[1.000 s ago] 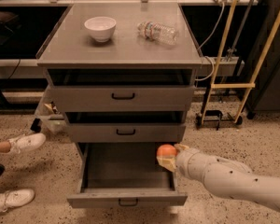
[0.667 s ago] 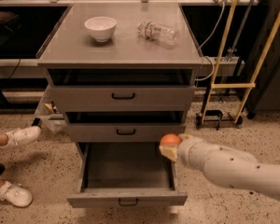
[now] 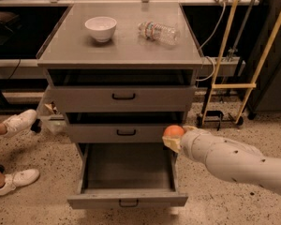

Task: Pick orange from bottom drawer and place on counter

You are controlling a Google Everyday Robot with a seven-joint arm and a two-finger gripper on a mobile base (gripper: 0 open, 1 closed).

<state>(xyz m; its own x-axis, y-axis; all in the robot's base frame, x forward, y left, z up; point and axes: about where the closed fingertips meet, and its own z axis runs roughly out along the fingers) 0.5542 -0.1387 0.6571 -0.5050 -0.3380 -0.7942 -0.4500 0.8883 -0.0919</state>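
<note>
My gripper (image 3: 172, 138) is shut on the orange (image 3: 173, 131), a small round fruit. It holds the orange in the air above the right rear corner of the open bottom drawer (image 3: 126, 200), level with the middle drawer's front. The white arm reaches in from the lower right. The bottom drawer is pulled out and its inside shows nothing in it. The grey counter (image 3: 122, 50) is the cabinet's top, well above the gripper.
A white bowl (image 3: 101, 28) and a lying plastic bottle (image 3: 158, 32) sit on the counter's far half. A person's white shoes (image 3: 18, 122) are on the floor at left. A yellow-framed cart (image 3: 229, 86) stands to the cabinet's right.
The gripper has lifted the orange up out of the bottom drawer, from the drawer's right edge to the height of the middle drawer. The person's feet at left have shifted.
</note>
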